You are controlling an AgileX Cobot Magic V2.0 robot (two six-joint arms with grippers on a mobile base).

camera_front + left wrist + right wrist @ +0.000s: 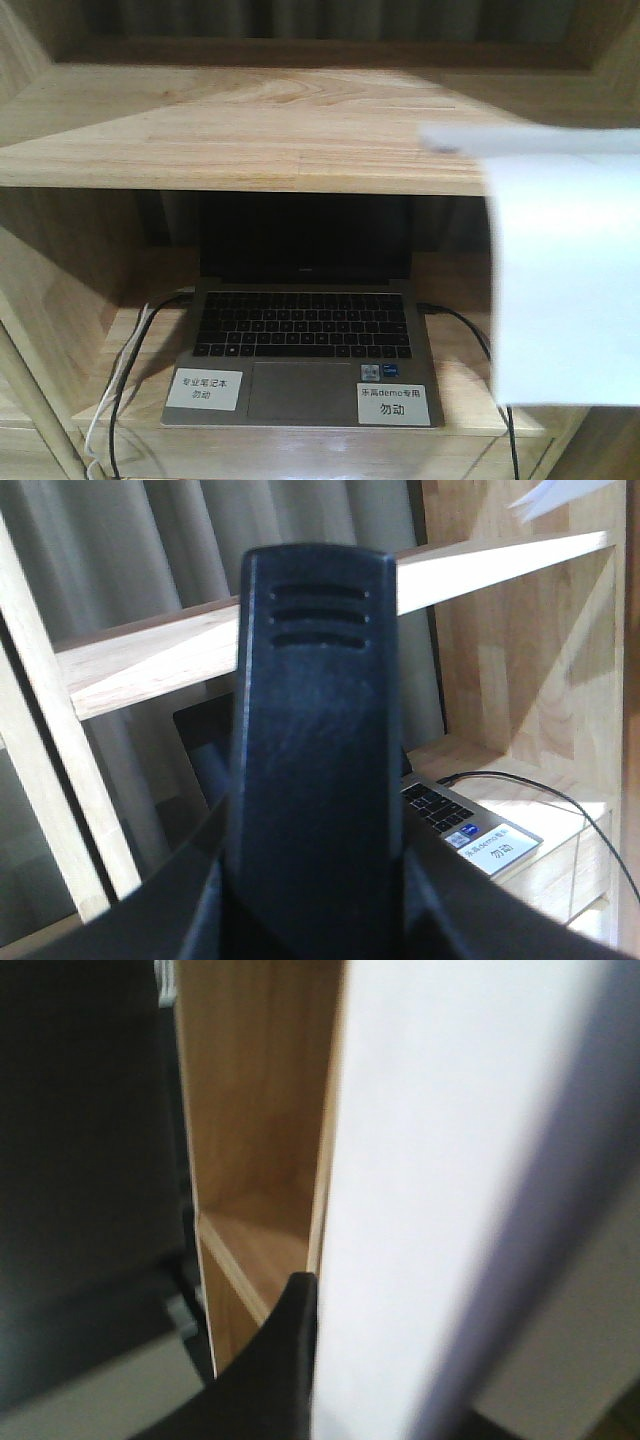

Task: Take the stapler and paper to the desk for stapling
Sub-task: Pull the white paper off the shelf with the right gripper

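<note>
Up in front of the shelf unit point(250, 130), both pickups look done: the right gripper point(310, 1350) pinches the paper point(560, 280), which hangs in mid-air, and the left gripper point(315, 920) seems clamped around the stapler point(315, 730). Neither has reached the desk, which is out of view.

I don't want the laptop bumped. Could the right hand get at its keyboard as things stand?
Probably not freely: the right hand looks shut on the paper, which hangs right of the laptop, and the shelf board overhangs the keyboard.
</note>
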